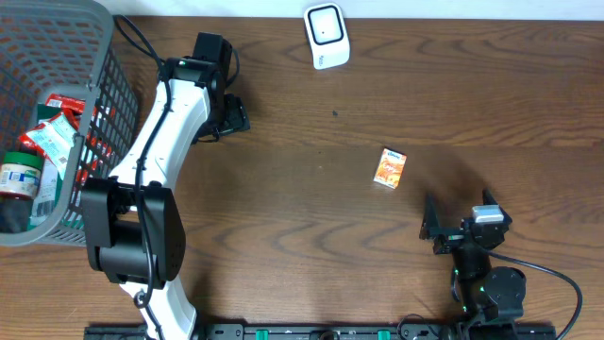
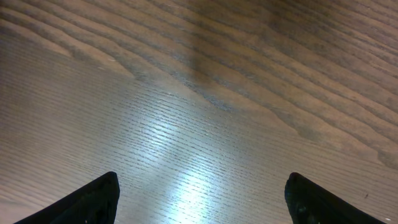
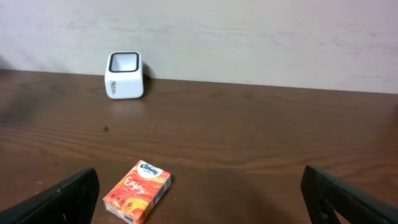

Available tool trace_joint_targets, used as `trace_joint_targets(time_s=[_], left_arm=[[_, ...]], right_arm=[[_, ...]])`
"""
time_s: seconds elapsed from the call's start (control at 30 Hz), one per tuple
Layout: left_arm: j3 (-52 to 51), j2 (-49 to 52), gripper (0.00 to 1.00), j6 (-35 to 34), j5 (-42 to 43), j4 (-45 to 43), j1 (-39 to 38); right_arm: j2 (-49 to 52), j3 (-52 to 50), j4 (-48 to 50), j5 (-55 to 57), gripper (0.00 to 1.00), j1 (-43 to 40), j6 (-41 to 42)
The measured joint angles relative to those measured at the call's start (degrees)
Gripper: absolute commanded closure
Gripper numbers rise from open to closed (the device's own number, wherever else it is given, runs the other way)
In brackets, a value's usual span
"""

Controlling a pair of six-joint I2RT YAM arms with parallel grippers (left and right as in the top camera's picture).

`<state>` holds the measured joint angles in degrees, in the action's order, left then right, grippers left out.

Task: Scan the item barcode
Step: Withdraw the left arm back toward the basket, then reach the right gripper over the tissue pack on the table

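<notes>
Tissue pack [image 1: 390,168], orange, 1 unit: lies flat on the wooden table [image 1: 283,217], right of centre, touched by neither arm; no barcode shows on its upper face. Scanner [image 1: 327,36], white, 1 unit: stands at the far edge of the table, well apart from the pack, its window turned toward the right arm. Right gripper [image 3: 199,177]: jaws spread wide, holding nothing, well above the table near the pack and facing it, the scanner beyond. Left gripper [image 2: 200,186]: jaws likewise wide, holding nothing, over bare wood, well apart from the pack. Progress, as judged: nothing done; the pack is not yet picked up, and lifting it, finding the barcode side and presenting it to the scanner all remain. Basket [image 1: 80,13], grey mesh, 1 unit, at the left edge: holds several groceries, among them a jar [image 1: 19,178] with a white label and red-and-white packets [image 1: 58,127]; exact count cannot be told.
</notes>
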<state>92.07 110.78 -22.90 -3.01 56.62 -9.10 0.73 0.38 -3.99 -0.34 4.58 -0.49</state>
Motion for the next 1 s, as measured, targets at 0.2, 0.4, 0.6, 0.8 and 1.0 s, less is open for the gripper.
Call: trace_joint_targets(time_s=[0.2,0.4,0.6,0.8,1.0], left_arm=[[0.0,0.0,0.15,0.0,0.0,0.0,0.0],[0.0,0.0,0.14,0.0,0.0,0.0,0.0],[0.0,0.0,0.15,0.0,0.0,0.0,0.0],[0.0,0.0,0.15,0.0,0.0,0.0,0.0],[0.0,0.0,0.15,0.0,0.0,0.0,0.0]], right_arm=[[0.0,0.1,3.2,-1.7,0.01,0.0,0.8],[4.0,10.1,-8.9,-1.4,0.01,0.0,3.9],[21.0,38.0,-26.6,-0.7,0.01,0.0,6.7],[45.6,65.5,-49.6,-1.5,0.01,0.0,9.5],[64.8,77.9,-55.8,-7.6,0.01,0.0,10.3]])
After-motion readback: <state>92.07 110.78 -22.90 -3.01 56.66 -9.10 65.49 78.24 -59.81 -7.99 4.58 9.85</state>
